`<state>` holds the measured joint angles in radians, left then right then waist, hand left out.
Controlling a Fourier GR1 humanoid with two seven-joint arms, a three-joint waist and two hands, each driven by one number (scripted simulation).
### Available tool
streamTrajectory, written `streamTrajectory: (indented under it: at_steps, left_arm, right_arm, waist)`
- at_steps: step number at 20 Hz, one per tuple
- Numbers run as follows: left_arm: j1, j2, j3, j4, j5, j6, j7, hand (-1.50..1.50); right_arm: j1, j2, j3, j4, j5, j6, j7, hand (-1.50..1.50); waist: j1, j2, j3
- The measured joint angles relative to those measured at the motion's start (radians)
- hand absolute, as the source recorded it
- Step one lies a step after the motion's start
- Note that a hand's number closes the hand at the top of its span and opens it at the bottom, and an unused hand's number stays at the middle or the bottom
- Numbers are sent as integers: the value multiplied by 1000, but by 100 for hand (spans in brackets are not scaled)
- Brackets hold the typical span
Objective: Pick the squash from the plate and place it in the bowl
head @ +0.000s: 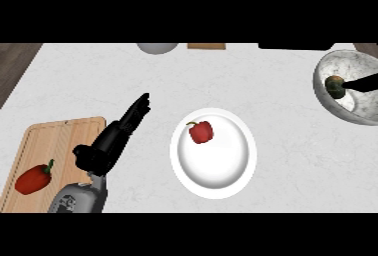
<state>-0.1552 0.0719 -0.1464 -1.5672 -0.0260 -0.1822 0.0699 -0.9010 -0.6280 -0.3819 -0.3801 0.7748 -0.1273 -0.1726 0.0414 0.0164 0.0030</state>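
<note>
My left hand (111, 142) rests just left of the plate (214, 187), fingers straight and pointing up and away, grey forearm below it. My right hand (362, 83) shows far up-right of the plate; its fingers' pose is unclear.

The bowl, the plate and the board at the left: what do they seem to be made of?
The bowl looks like marble or marbled stone: grey-white mottled walls. The plate looks like glazed white ceramic, plain with a soft sheen. The board looks like light wood, tan with faint grain lines. None of this is certain from looks alone.
</note>
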Motion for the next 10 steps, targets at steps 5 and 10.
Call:
streamTrajectory:
  at_steps: [5, 10]
  left_arm:
    - [9, 1, 7, 5, 3, -4, -11, 0]
    - [19, 10, 15, -18, 9, -10, -7, 0]
  right_arm:
    - [-22, -42, -114, 29, -96, -64, -28, -150]
    - [-7, -121, -224, 73, -198, -45, -54, -150]
  waist:
    - [-4, -1, 0]
    - [-9, -3, 0]
